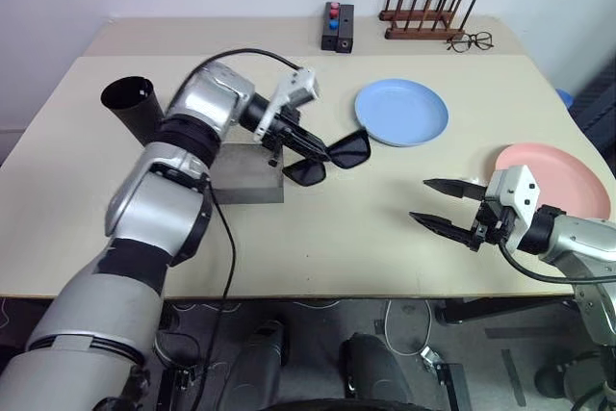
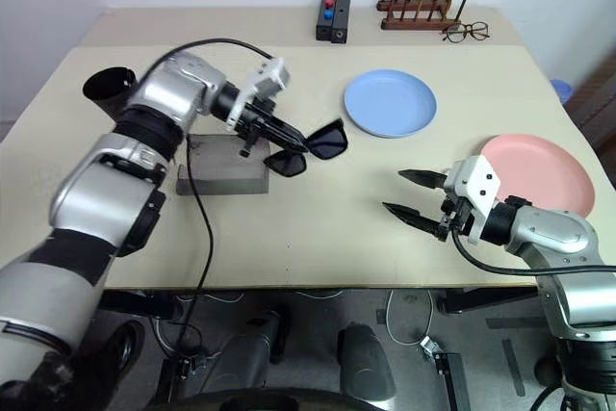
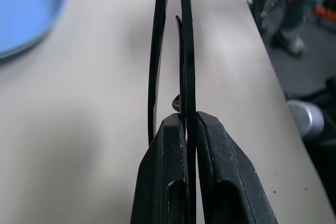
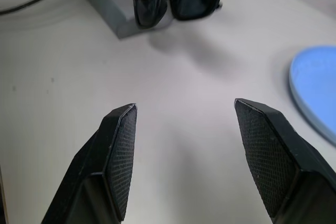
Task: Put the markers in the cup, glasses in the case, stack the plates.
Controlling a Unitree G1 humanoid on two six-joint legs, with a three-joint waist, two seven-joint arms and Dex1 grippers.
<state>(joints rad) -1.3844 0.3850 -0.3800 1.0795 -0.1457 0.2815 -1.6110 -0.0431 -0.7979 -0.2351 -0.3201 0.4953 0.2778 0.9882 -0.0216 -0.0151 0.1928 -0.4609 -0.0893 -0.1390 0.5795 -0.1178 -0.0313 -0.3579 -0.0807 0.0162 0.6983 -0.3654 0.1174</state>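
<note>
Right of the case [image 1: 248,176], the glasses [image 1: 330,158] are pinched by the middle of the frame in the left gripper [image 1: 310,145]; slippage or twisting is judged likely. The right gripper [image 1: 445,205] is held spread and empty.

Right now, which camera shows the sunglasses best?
The right eye view: both lenses of the sunglasses show, held in the left gripper. The right wrist view shows them from the front, far off; the left wrist view only their folded arms.

Beige counter [image 1: 385,228] carries grey case [image 1: 245,175], black cup [image 1: 135,103] at left, light blue plate [image 1: 401,112], pink plate [image 1: 563,178] at right edge; far side: black box [image 1: 338,28], wooden rack [image 1: 423,18], clear spectacles [image 1: 471,41]
</note>
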